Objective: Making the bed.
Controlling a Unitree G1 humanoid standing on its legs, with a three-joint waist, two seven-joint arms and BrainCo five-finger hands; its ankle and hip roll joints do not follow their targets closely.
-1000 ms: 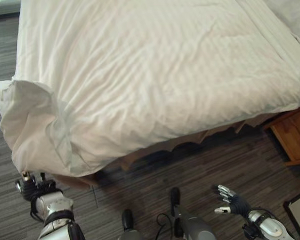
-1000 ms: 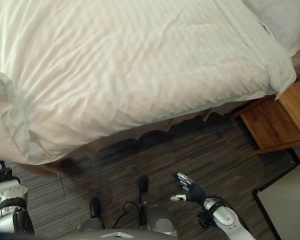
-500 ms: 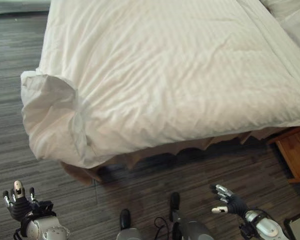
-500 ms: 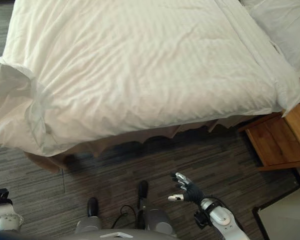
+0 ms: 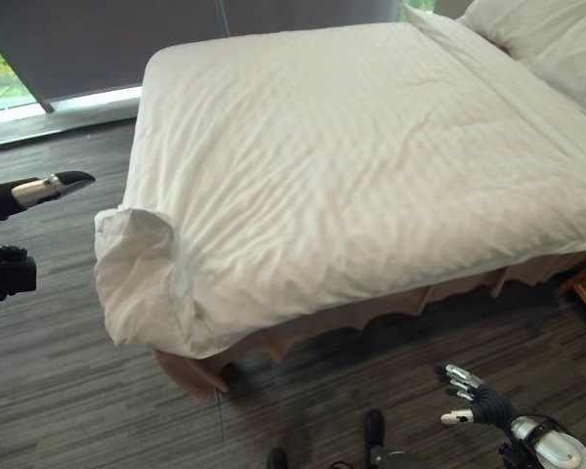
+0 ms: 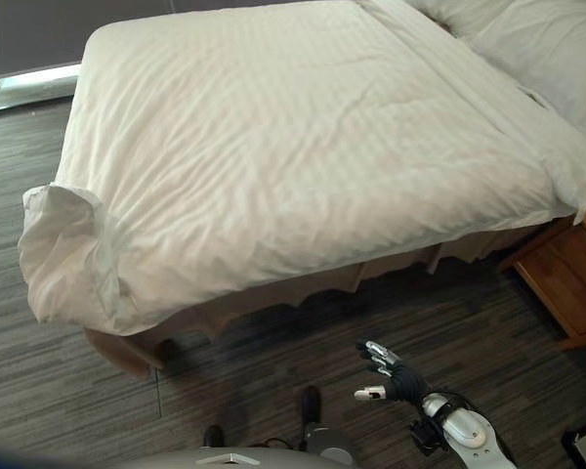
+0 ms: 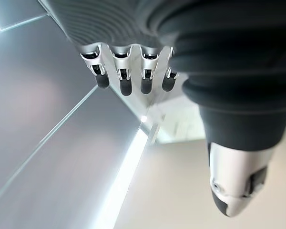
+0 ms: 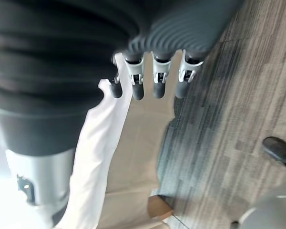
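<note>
A white duvet [image 5: 371, 176] lies spread over the bed, fairly smooth, hanging over the near side above a beige bed skirt [image 6: 303, 288]. Its near left corner [image 5: 142, 283] is bunched and folded back on itself. White pillows [image 6: 537, 44] lie at the head, far right. My left hand [image 5: 39, 188] is raised at the left edge, away from the bed; its fingers [image 7: 126, 78] are straight and hold nothing. My right hand [image 6: 391, 369] hovers low over the floor in front of the bed, fingers [image 8: 155, 78] spread and empty, apart from the duvet edge [image 8: 95, 157].
A wooden nightstand [image 6: 566, 283] stands at the right by the head of the bed. Dark striped carpet [image 5: 68, 391] runs along the near side and the foot. A window strip [image 5: 68, 98] lies beyond the foot, at the far left.
The camera has lifted and turned, bringing the whole bed into view. My left hand has risen from beside the bunched corner to the left edge. The right hand stays low and open.
</note>
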